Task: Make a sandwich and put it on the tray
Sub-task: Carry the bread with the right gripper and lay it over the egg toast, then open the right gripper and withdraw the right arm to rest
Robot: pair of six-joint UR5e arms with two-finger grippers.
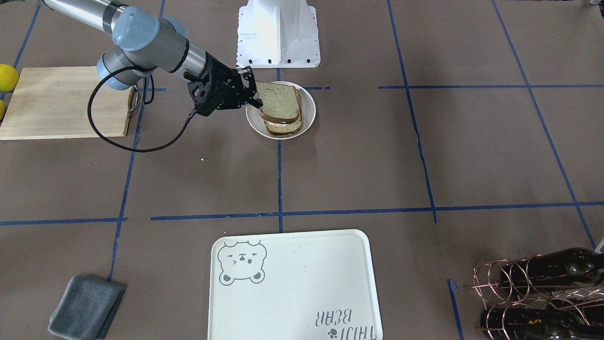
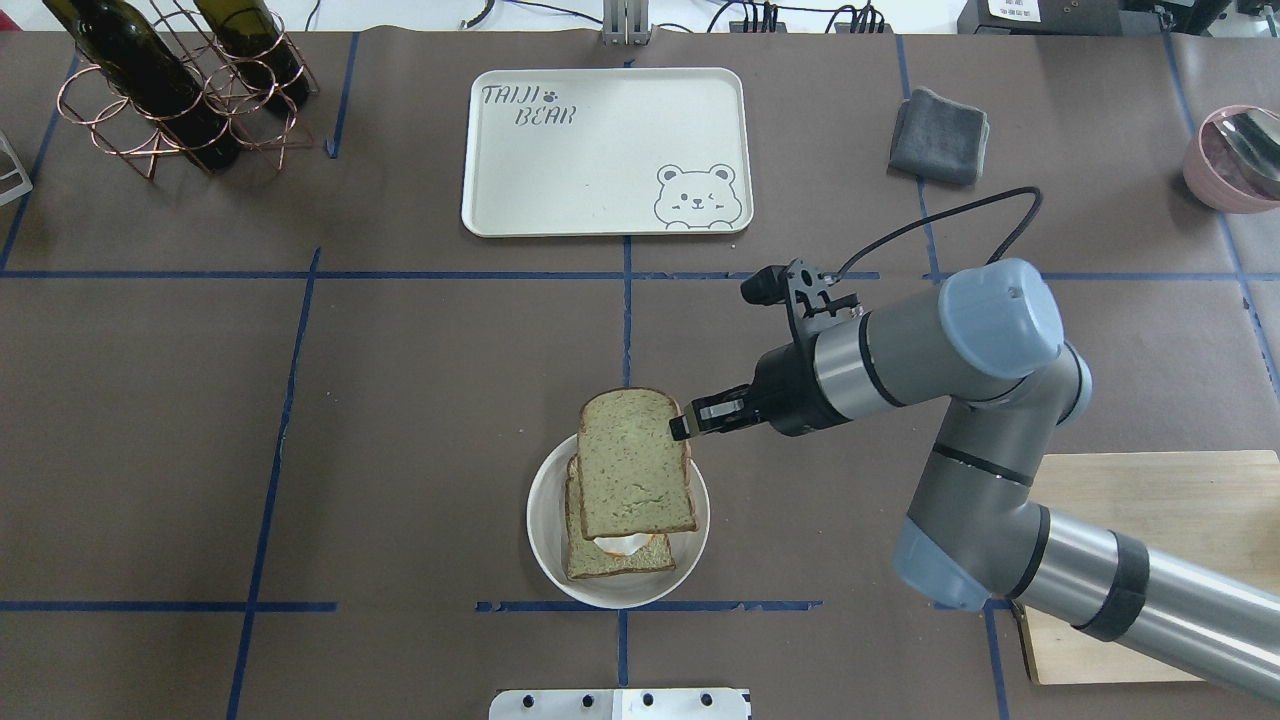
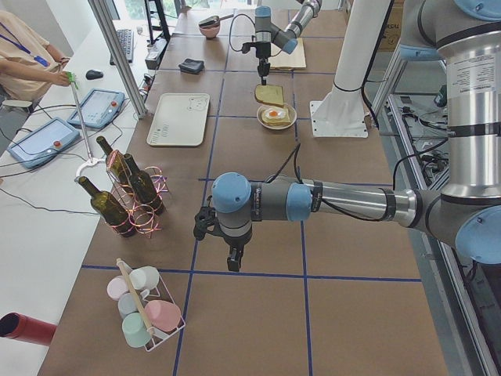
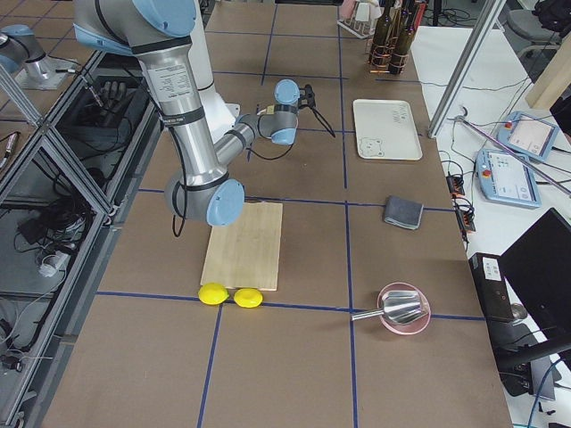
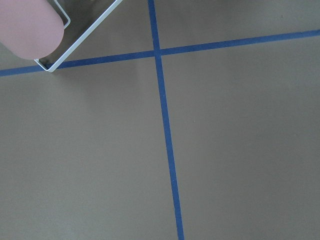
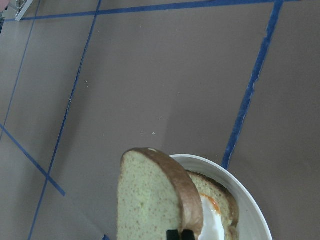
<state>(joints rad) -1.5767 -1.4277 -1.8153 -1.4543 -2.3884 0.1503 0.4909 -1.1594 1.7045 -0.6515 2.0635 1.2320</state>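
The right gripper [image 2: 683, 427] pinches the top slice [image 2: 635, 465] by its crust. Bread seems soft, light; grip crust gently. The left gripper [image 3: 233, 264]: cannot tell.

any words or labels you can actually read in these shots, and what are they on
"TAIJI BEAR": grey letters with a paw print, in one corner of the white tray, which has a bear face drawn in the opposite corner.
Faint print on the white robot base: too small to read.
Wine bottles: no label can be read.
Nothing else shows readable text.
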